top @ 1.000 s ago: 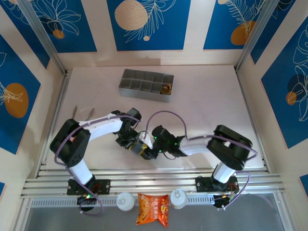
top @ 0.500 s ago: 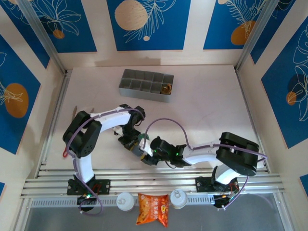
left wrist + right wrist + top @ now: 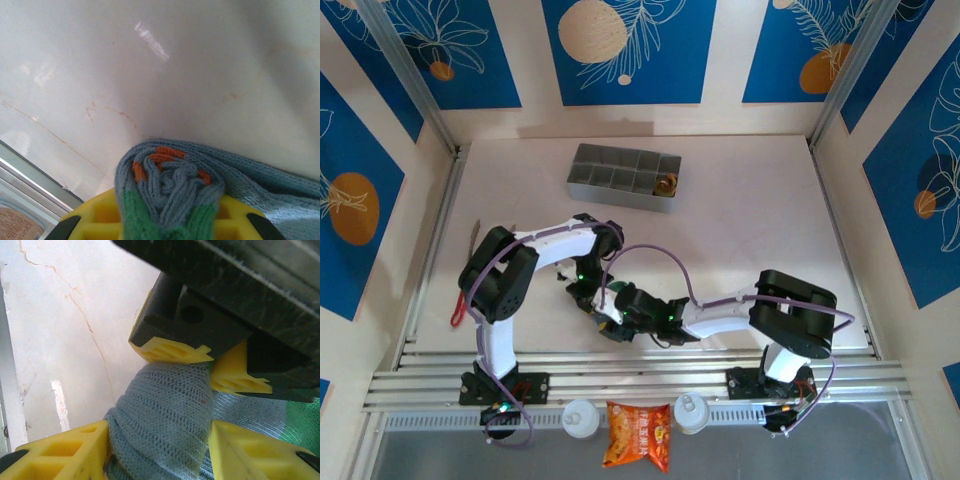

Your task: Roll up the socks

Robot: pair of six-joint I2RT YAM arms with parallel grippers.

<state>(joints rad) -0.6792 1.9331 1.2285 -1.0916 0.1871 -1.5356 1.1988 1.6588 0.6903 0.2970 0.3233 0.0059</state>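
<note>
The right gripper (image 3: 157, 440), having stayed close by, clasped the rolled grey-blue sock (image 3: 160, 407) pinched in the left gripper (image 3: 167, 217) near the front edge, suggesting the roll was nearly finished.

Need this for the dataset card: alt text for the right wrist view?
A rolled grey-blue sock sits wedged between the yellow fingers of the right gripper, touching both. At the top of the frame, the left gripper pinches the same sock, with the white table behind.
</note>
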